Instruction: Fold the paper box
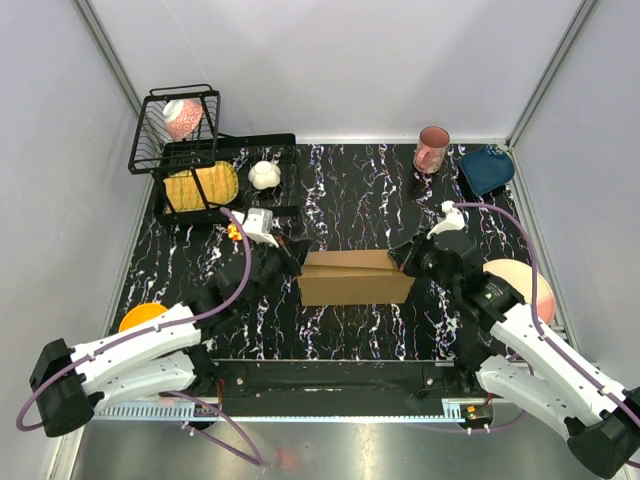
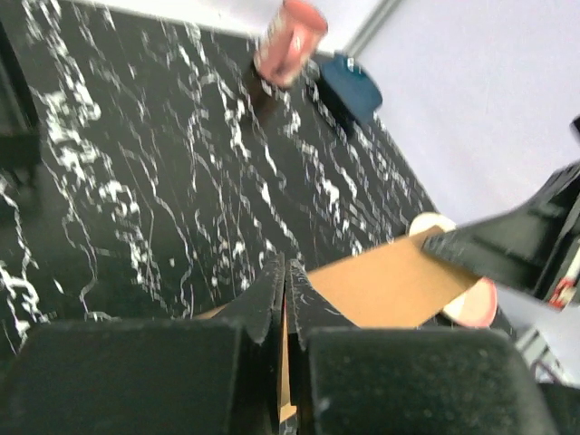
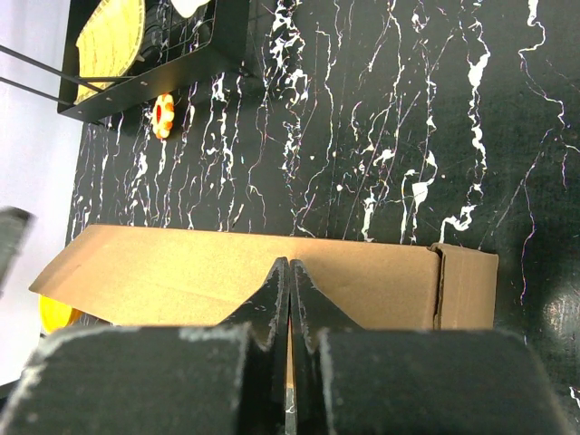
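Note:
The paper box (image 1: 355,278) is plain brown cardboard, a shallow rectangular shape lying mid-table with a flap raised along its far side. My left gripper (image 1: 293,260) is at its left end, shut on nothing; in the left wrist view the gripper (image 2: 285,267) has nothing between its closed jaws and the brown panel (image 2: 390,285) stretches beyond. My right gripper (image 1: 408,258) is at the right end; in the right wrist view the gripper (image 3: 289,267) is likewise shut on nothing, above the box's panel (image 3: 181,276).
A black wire rack (image 1: 185,130) with a yellow plate (image 1: 200,185) stands at the back left, with a white object (image 1: 265,175) beside it. A pink cup (image 1: 432,149) and a blue item (image 1: 487,167) are at the back right. A pink plate (image 1: 535,285) lies right, an orange disc (image 1: 143,316) left.

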You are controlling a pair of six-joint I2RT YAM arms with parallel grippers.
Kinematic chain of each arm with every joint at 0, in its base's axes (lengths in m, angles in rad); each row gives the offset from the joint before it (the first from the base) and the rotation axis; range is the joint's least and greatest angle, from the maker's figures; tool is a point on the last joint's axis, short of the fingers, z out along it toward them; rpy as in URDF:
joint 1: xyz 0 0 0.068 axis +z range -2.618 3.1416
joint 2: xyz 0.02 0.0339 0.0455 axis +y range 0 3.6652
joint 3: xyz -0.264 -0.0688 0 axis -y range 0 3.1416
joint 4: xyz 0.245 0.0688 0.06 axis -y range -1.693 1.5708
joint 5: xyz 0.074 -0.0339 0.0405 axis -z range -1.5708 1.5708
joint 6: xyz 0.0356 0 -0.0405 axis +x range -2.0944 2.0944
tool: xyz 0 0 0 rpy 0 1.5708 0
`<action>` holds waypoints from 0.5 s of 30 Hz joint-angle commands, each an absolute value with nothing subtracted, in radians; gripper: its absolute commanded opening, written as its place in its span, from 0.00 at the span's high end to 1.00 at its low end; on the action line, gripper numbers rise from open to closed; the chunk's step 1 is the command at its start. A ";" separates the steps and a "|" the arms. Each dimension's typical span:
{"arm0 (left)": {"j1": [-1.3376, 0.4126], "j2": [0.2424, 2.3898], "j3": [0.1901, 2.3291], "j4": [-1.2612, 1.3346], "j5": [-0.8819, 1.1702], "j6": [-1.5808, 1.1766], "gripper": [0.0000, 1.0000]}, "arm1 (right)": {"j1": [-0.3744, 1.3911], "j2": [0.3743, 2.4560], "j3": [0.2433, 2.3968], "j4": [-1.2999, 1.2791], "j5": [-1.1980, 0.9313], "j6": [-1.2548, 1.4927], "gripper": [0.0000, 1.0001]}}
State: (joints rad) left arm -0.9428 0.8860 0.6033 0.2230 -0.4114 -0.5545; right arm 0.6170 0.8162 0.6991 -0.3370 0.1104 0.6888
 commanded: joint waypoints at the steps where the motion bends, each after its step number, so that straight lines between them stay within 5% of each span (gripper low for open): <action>1: -0.940 0.910 0.490 0.310 -0.281 -0.666 1.00 | 0.626 0.841 0.635 -0.517 0.084 0.661 1.00; 15: -0.965 0.825 0.177 0.391 -0.322 -0.795 1.00 | 0.626 0.844 0.609 -0.511 0.091 0.657 1.00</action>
State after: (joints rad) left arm -0.9340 0.7975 0.2825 0.5144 -0.3481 -0.7746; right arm 0.6170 0.8009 0.6777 -0.3248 0.0883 0.6895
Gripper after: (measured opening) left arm 0.002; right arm 0.009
